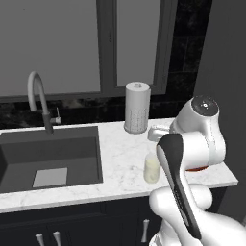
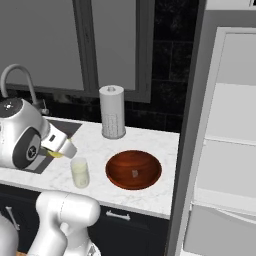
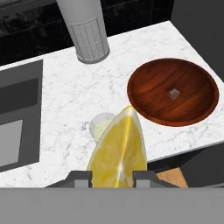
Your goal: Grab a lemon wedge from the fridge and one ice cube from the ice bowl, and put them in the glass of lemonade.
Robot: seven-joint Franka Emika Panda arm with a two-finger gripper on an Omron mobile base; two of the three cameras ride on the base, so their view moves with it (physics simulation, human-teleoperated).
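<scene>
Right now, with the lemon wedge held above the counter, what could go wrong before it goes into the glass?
1. The lemon wedge looks wider than the mouth of the glass of lemonade; it may catch on the rim or tip the glass.
2. The gripper pinches only the wedge's lower end, so it might slip out early.
3. The glass stands near the counter edge; a knock could push it off.
</scene>
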